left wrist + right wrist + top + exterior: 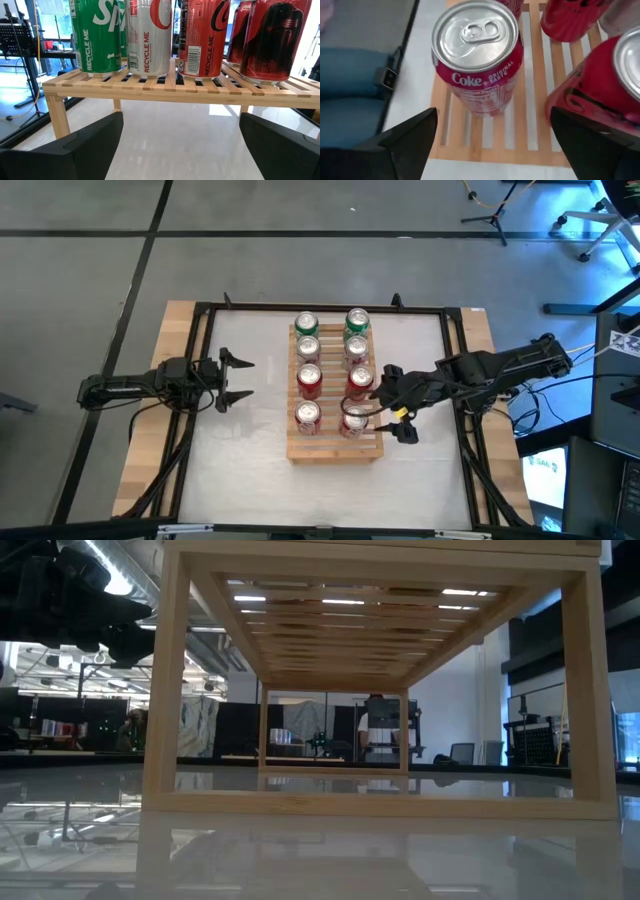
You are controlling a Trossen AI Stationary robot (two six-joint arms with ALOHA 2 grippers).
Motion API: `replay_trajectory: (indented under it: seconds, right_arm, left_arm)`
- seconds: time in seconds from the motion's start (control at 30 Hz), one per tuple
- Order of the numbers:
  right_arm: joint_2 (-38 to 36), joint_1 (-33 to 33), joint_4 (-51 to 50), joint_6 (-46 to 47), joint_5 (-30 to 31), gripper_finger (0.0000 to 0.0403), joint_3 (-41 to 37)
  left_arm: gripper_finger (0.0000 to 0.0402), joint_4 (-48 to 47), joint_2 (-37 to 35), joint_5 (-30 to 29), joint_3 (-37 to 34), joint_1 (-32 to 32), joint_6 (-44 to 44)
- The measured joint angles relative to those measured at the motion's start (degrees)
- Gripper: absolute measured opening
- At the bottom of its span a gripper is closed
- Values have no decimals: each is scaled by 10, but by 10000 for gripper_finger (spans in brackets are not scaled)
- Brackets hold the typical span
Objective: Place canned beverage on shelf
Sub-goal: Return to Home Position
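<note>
At the lower right corner of the shelf (332, 450), the white and red Coke can (355, 421) stands upright. Just beside it hangs the right pincer (392, 405), wide open and empty. If it pulls away carelessly, it may tip this can or the red and black can (361, 380) above it in the frame. The left pincer (237, 377) waits open and empty at frame left.

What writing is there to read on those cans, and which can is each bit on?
"RECYCLE ME" on the green can, left wrist view.
"RECYCLE ME" on the silver can.
"RECYCLE ME" on the red can.
"Coke ORIGINAL TASTE" on the red-and-white can, right wrist view.
Small print by the barcodes is too small to read.
</note>
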Motion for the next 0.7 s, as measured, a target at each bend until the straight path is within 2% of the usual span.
replay_trajectory:
  seconds: [0.13, 0.43, 0.57, 0.7]
  right_arm:
    - [-15, 0, 0, 42, -4, 383, 0]
    - [-55, 0, -40, 60, 20, 378, 1]
    - [-73, 0, -73, 57, 53, 342, 1]
    - [-91, 0, -111, 48, 90, 274, 1]
  left_arm:
    - [391, 0, 0, 0, 0, 0, 0]
    - [391, 0, 0, 0, 0, 0, 0]
    - [391, 0, 0, 0, 0, 0, 0]
    - [391, 0, 0, 0, 0, 0, 0]
